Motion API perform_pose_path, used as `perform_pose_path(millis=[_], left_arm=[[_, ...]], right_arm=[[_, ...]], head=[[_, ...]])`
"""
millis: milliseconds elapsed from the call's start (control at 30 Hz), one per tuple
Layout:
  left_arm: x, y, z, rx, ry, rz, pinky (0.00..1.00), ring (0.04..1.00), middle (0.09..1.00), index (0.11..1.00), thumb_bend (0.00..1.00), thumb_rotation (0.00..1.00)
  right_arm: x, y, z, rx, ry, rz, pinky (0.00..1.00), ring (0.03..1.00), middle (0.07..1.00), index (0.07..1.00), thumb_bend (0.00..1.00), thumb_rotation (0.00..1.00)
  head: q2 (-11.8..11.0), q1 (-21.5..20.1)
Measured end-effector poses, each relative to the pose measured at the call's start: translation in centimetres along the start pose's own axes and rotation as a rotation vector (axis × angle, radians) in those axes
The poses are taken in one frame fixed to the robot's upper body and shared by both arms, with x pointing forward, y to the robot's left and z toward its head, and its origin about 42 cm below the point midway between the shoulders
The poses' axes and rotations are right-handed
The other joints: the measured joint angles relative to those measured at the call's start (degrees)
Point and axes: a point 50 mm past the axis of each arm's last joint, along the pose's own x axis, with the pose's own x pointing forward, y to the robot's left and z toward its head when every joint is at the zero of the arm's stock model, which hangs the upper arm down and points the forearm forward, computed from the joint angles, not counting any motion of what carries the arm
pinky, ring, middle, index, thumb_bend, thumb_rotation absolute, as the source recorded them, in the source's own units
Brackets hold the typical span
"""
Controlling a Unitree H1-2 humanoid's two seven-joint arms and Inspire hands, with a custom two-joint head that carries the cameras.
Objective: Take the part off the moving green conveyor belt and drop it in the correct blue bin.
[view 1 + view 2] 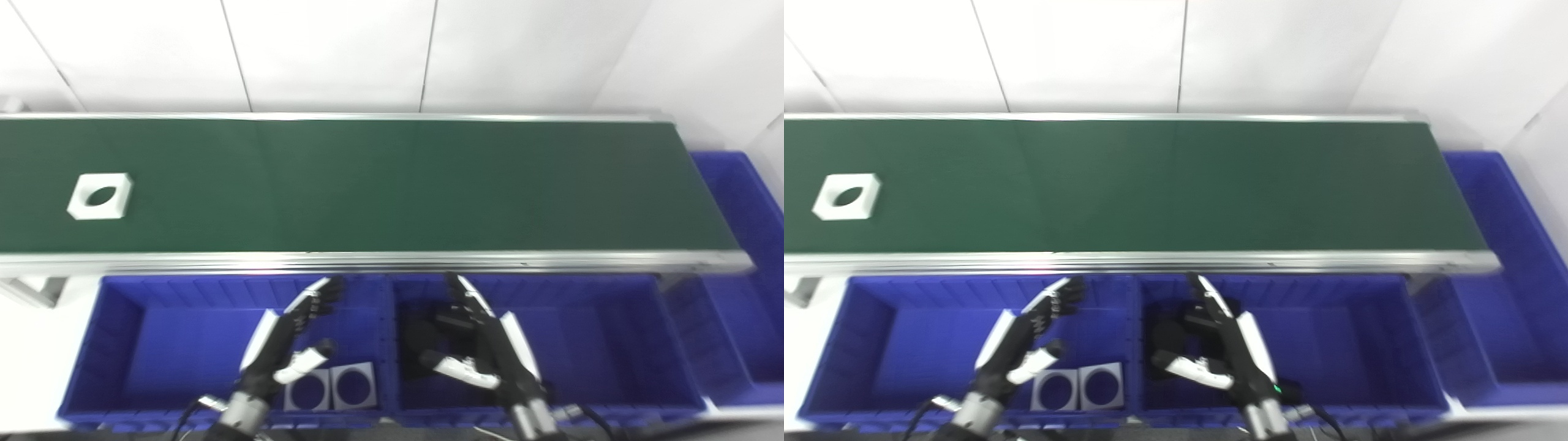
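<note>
Waiting looks like the right move: the white part [99,196], a flat square block with a round hole, lies far left on the matte green belt [392,184], well apart from both hands. The left hand [288,334] and right hand [474,340] hover, fingers spread and holding nothing, over the ribbed blue bins [122,318], where two similar squares [331,387] lie

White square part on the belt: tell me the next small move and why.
Probably raise the left robot hand toward the belt's near edge and wait. The white square part lies far left on the green belt, while both hands hover open over the blue bins; two similar parts sit in the left bin.
</note>
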Motion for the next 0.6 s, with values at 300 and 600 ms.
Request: perform_pose_path(millis=[300, 600], left_arm=[[0.4, -1.9, -0.3, 0.039, 0.002, -0.008, 0.81, 0.841, 0.858, 0.864, 0.78, 0.79], [0.9, -1.3, 2.1, -0.068, -0.074, 0.106, 0.77, 0.797, 0.804, 0.803, 0.80, 0.75]], right_arm=[[-0.8, -1.0, -0.7, 0.004, 0.011, -0.005, 0.84, 0.927, 0.941, 0.948, 0.82, 0.51], [-0.6, -0.6, -1.5, -0.002, -0.003, 0.006, 0.83, 0.901, 0.919, 0.932, 0.82, 0.47]], head=[[-5.37, 5.22], [-8.19, 3.29]])
